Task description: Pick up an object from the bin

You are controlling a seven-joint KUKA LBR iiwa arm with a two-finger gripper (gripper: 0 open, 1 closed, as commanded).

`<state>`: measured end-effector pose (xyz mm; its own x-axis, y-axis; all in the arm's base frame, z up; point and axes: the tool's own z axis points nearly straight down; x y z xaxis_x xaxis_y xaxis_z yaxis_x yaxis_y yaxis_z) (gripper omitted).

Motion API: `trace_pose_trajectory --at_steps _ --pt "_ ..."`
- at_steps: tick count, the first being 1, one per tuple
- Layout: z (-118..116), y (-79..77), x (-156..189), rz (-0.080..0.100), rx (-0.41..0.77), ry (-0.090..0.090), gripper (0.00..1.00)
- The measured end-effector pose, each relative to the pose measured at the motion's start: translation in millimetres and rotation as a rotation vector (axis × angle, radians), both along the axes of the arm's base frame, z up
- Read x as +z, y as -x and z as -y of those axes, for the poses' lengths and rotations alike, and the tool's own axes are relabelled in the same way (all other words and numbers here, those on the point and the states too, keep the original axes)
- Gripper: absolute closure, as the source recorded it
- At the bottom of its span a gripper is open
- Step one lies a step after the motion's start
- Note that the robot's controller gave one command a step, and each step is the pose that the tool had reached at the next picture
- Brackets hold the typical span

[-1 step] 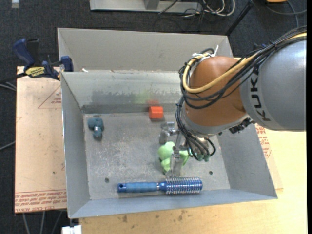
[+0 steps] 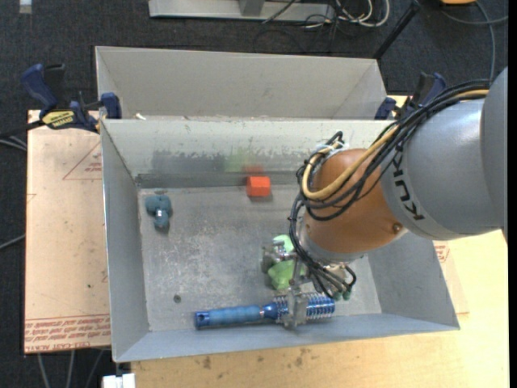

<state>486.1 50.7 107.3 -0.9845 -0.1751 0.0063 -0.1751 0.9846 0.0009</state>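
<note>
I'm running this from afar in what looks like a robotics lab. A big grey KUKA arm point(image 2: 460, 168), hung with its own wiring point(image 2: 355, 180), reaches from the right into a bare metal bin point(image 2: 121, 241). On the far side, dark carpet point(image 2: 73, 14) carries a metal stand foot point(image 2: 238, 6) and a tangle of loose cables point(image 2: 355, 2).

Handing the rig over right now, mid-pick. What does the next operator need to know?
Gripper: low in the bin's front right, over a small green thing beside the head of a blue brush; grip cannot be judged.
Elsewhere: orange cube by the back wall, blue-grey piece at the left.
Done: arm is down among the things.
Left: confirm a grasp, lift one thing out.
</note>
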Motion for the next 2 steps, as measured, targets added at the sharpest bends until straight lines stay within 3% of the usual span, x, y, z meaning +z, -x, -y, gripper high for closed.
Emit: trace_pose_trajectory --at_steps 1,2 --pt "-0.3 5.5 -24.0 0.008 -0.154 -0.001 0.0" --pt "-0.1 6.4 -24.6 0.005 -0.156 -0.001 1.0"
